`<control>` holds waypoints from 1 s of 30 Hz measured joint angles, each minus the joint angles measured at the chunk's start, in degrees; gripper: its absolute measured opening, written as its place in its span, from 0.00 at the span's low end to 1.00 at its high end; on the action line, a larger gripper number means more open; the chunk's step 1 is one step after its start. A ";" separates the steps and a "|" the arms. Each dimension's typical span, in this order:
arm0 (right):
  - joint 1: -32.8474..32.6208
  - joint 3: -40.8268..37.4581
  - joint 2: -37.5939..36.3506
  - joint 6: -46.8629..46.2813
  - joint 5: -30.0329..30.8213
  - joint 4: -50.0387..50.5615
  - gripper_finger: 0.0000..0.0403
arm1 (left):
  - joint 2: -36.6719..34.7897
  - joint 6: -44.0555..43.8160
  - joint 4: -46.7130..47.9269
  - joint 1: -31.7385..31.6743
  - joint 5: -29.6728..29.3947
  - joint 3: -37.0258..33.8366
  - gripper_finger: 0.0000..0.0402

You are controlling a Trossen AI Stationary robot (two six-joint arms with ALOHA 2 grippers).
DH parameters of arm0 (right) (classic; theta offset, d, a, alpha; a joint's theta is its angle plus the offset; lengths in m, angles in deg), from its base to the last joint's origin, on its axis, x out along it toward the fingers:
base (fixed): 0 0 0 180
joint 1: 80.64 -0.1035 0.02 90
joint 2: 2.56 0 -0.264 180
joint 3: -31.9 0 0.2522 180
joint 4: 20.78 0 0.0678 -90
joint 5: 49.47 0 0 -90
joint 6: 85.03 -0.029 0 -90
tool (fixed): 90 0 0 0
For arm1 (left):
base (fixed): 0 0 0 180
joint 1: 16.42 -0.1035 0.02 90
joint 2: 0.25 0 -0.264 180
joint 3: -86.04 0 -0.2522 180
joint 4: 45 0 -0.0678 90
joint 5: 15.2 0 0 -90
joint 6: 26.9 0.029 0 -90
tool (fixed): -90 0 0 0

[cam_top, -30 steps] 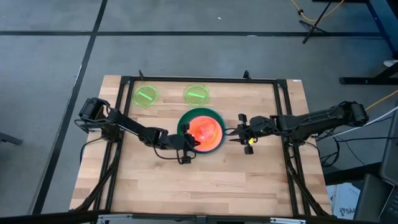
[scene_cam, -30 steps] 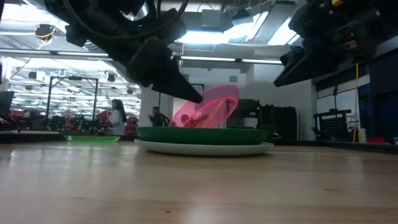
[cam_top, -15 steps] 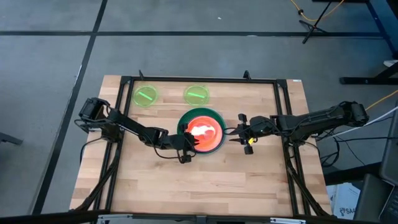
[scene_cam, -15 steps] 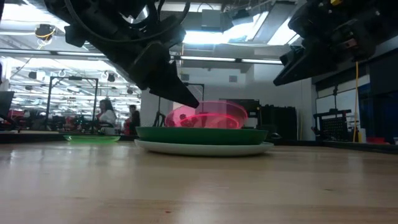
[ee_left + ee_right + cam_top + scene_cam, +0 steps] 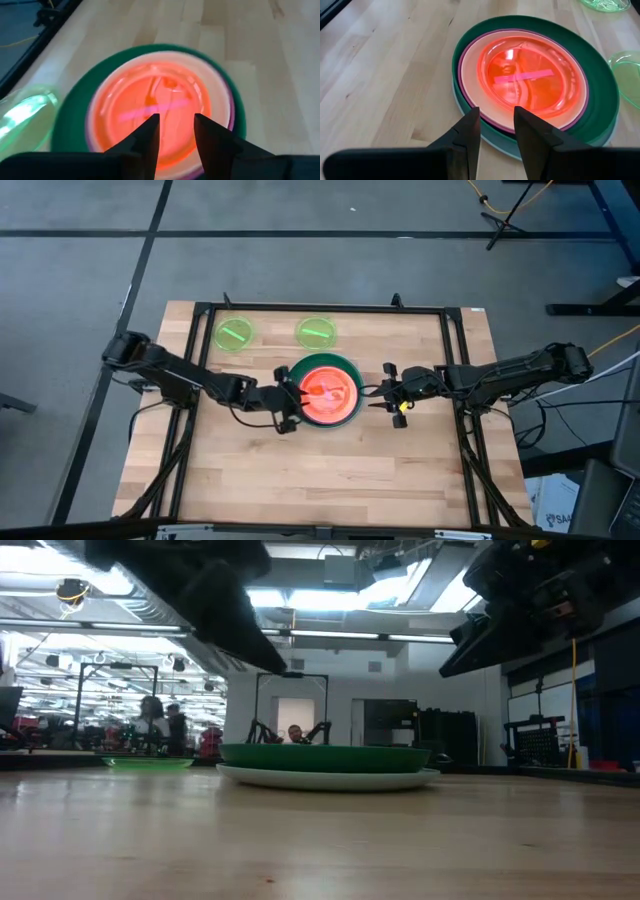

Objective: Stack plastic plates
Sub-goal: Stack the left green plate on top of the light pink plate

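1. Your left hand (image 5: pixel 291 402) is empty. Its two fingers (image 5: pixel 150 135) have a narrow gap between them. It is in the air well above the left part of the pile, moving up and away.

2. Your right hand (image 5: pixel 378 392) is empty too, with the same small gap between its fingers (image 5: pixel 468 131). It waits just beside the other side of the pile.

3. The pile sits between your two hands. The small see-through pink-red plastic plate (image 5: pixel 530 83) lies flat on top.

4. Count what you can see in the pile:
   - one big round dark green plate (image 5: pixel 600 75)
   - one big pale blue plate (image 5: pixel 470 117), with only its edge peeking out at the bottom
   - one magenta plate (image 5: pixel 470 107), showing just a thin ring
   - one peach plate (image 5: pixel 477 80)
   - one pink-red plate on top. An orange one may lie under it, but you cannot tell.

5. Two small see-through lime green plates are not in the pile yet. One (image 5: pixel 234 334) is near your left hand, past it on the wooden table (image 5: pixel 330 470). The other (image 5: pixel 317 332) is just behind the pile.

6. What could go wrong:
   - Both hands are near the pile. A fast swing could bump the rim and push it all sideways.
   - The lime plates are thin and flat. Your fingers could slip off the edge, or just push the plate along the table.
   - If you let a plate go while it is tilted, it may land crooked or slide off the smooth top plate.
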 joint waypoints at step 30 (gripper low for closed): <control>0.00 0.00 0.15 -0.26 0.00 -2.28 0.27 | -5.91 -13.81 39.67 -27.63 -8.56 -0.09 0.39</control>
